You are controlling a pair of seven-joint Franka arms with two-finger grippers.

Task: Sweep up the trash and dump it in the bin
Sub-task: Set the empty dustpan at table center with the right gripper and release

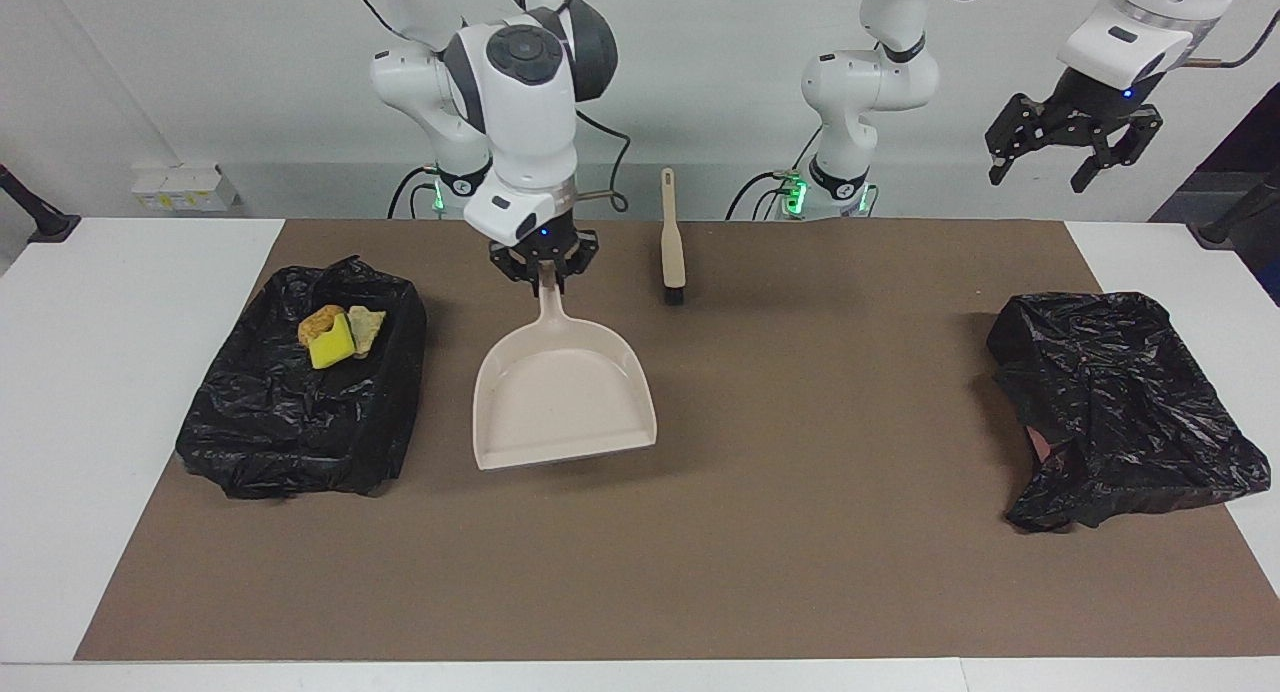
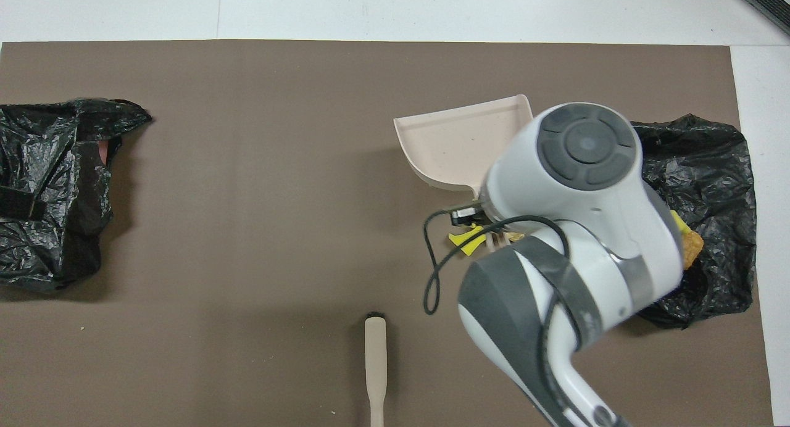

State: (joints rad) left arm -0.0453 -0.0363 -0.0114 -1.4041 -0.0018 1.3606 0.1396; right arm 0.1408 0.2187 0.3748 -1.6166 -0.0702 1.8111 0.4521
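On the white table (image 1: 120,392) lies a brown mat (image 1: 760,532). The description runs across the facing view from the right arm's end of the table to the left arm's end.

1. A black bag-lined bin (image 1: 300,422) sits at the right arm's end of the mat. Three pieces of trash (image 1: 338,336) rest inside it, at the end nearer to the robots: an orange-brown lump, a yellow sponge piece and a pale foam lump, all touching.

2. The right gripper (image 1: 545,272) is closed on the handle of the beige dustpan (image 1: 563,397). The pan hangs above the mat with its handle pointing toward the robots and its open mouth pointing away from them. It casts a shadow on the mat beneath its front edge.

3. In the overhead view, yellow scraps (image 2: 466,240) show on the mat beside the bin, partly covered by the right arm. The facing view does not show them; the dustpan is in front of that spot.

4. A brush (image 1: 671,240) lies on the mat near its middle, handle toward the robots and dark bristles away from them. Nothing touches it.

5. A second black bag (image 1: 1120,402) lies crumpled at the left arm's end of the mat.

6. The left gripper (image 1: 1075,152) waits in the air above that end of the table, fingers spread apart and holding nothing.
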